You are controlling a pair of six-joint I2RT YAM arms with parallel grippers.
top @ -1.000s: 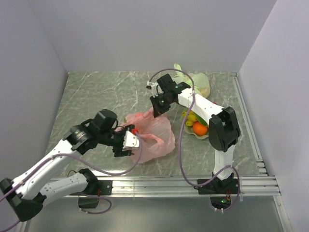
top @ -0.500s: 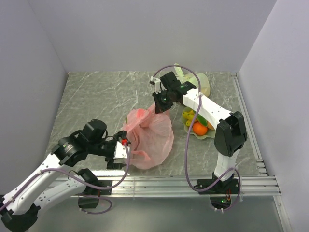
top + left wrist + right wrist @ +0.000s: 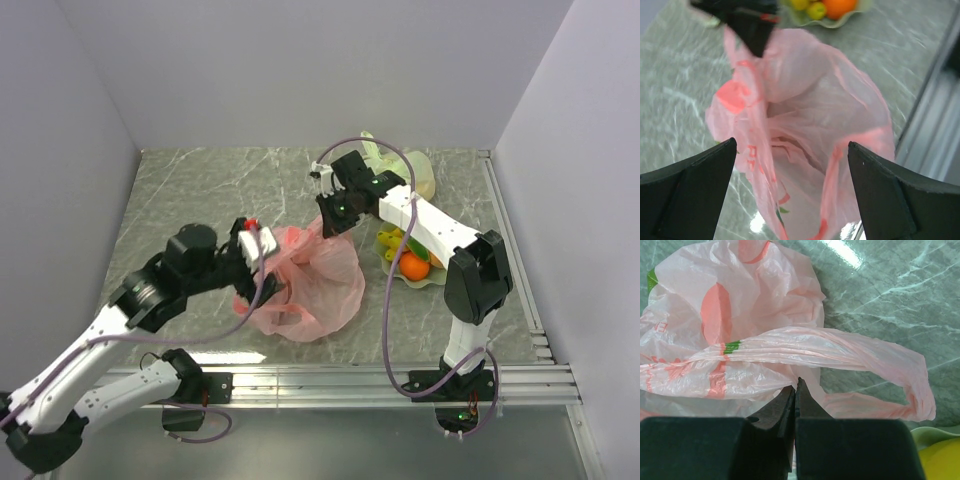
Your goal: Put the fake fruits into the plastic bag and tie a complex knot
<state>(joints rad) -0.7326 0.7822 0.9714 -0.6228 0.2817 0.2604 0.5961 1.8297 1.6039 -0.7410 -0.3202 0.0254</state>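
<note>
The right tool [image 3: 795,386] is clenched on the rim of the thin, crinkly pink plastic bag [image 3: 310,285], which slumps on the grey marbled surface [image 3: 190,190] in the middle of the top view. How much film it grips is hidden behind its tips. The left tool [image 3: 791,145] hangs released over the bag's mouth, its fingers spread wide. The glossy fake fruits [image 3: 411,265] sit on the pale green wavy plate [image 3: 428,283] at centre right, none bagged. The risks: the slick film could slide out of a thin pinch, the mouth could fold shut, or the left tool could snag only one loop handle [image 3: 875,357].
</note>
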